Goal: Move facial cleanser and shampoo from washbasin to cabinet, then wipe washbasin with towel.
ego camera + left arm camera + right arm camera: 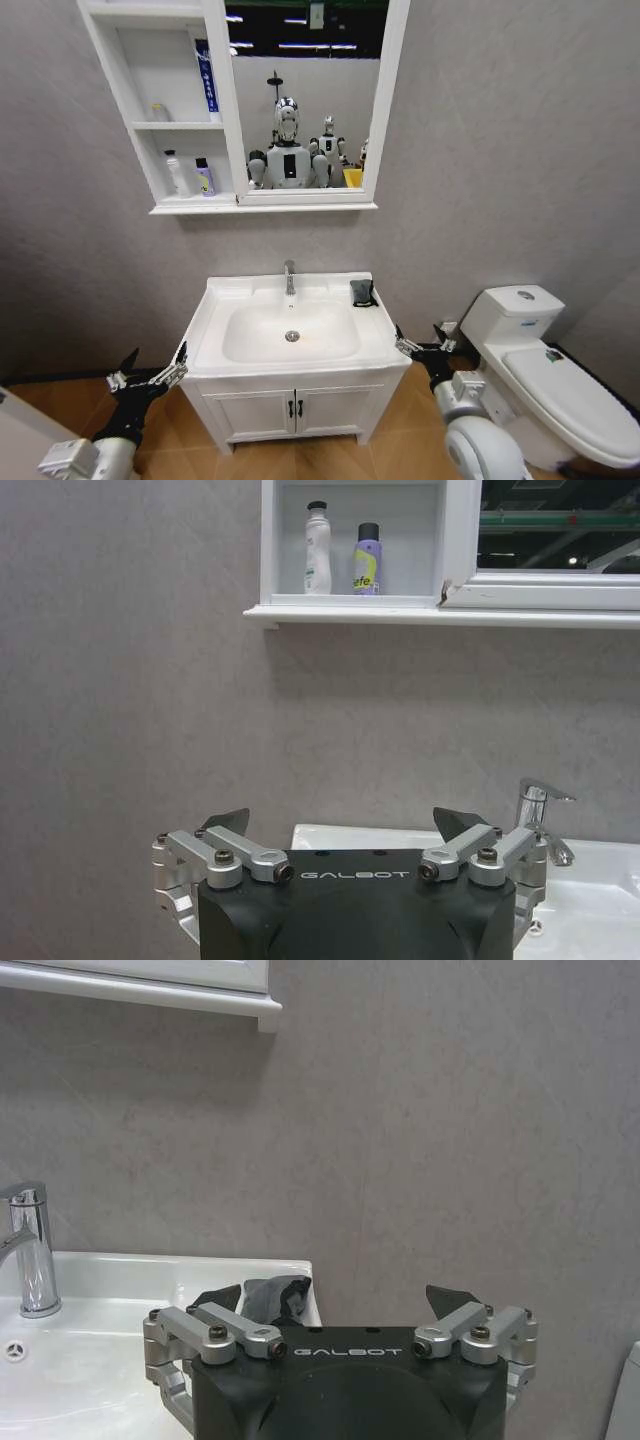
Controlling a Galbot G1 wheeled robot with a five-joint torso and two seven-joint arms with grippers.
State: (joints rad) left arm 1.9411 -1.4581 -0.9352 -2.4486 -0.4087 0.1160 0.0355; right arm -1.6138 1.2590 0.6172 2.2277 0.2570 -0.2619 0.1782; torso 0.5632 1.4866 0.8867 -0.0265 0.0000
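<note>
At centre frame in the head view, the small black-grey towel (362,293) sits on the back right corner of the white ceramic washbasin (215,330); two bottles already stand in the white cabinet (222,85), upper left. Wiping probably comes next: the right gripper (418,347), spread and empty, is nearest. The left gripper (148,372) hangs spread, lower left. Grey wall behind.

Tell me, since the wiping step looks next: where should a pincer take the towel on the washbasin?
Grip the raised top of the towel, a small dark bundle on the washbasin's back right corner beside the wall. Probably come from above and the front with the right pincer, which is open at that side; the wall blocks the rear.
</note>
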